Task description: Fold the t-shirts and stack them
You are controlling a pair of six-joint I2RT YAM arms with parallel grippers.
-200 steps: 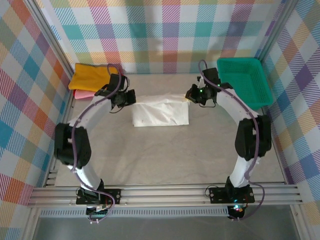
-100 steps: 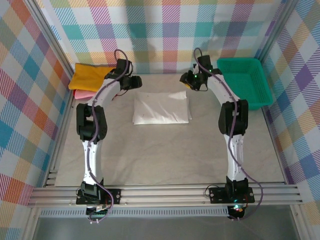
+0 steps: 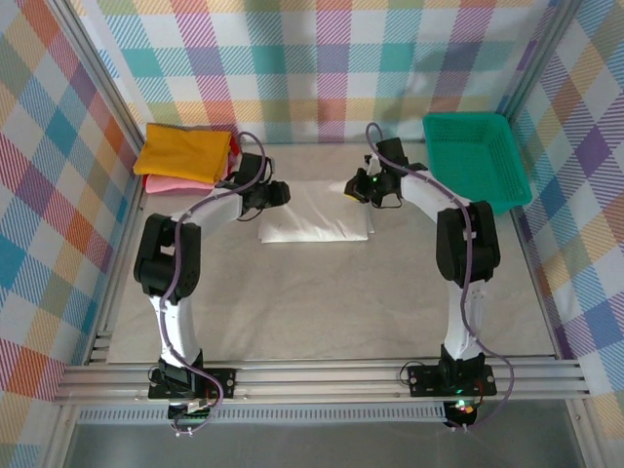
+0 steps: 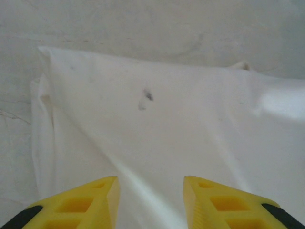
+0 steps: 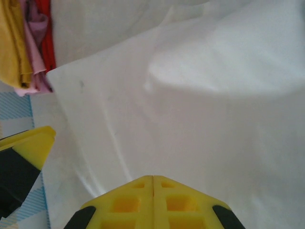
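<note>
The white t-shirt (image 3: pixel 314 213) lies folded as a flat rectangle in the middle of the table. Its tiny dark chest mark (image 4: pixel 145 98) faces up. My left gripper (image 3: pixel 278 193) hovers at the shirt's far left corner. It is open, and only cloth (image 4: pixel 157 133) shows in the gap between its yellow fingers (image 4: pixel 90 202). My right gripper (image 3: pixel 349 187) is at the far right corner, its fingers (image 5: pixel 152 193) shut tight together above the white shirt (image 5: pixel 214 119), with no cloth seen between them. The folded mustard-yellow shirt (image 3: pixel 185 152) lies on the pink one (image 3: pixel 164 182), with the red one (image 3: pixel 233 146) showing at the edge.
The green plastic basket (image 3: pixel 478 156) stands at the back right, close behind the right arm. The stack of folded shirts (image 5: pixel 24 43) is at the back left by the checked wall. Bare table (image 3: pixel 322 302) lies in front of the white shirt.
A second ago the shirt's far edge was raised between the grippers; it now lies flat. Both grippers swung back toward the far wall, then returned to the shirt's far corners.
</note>
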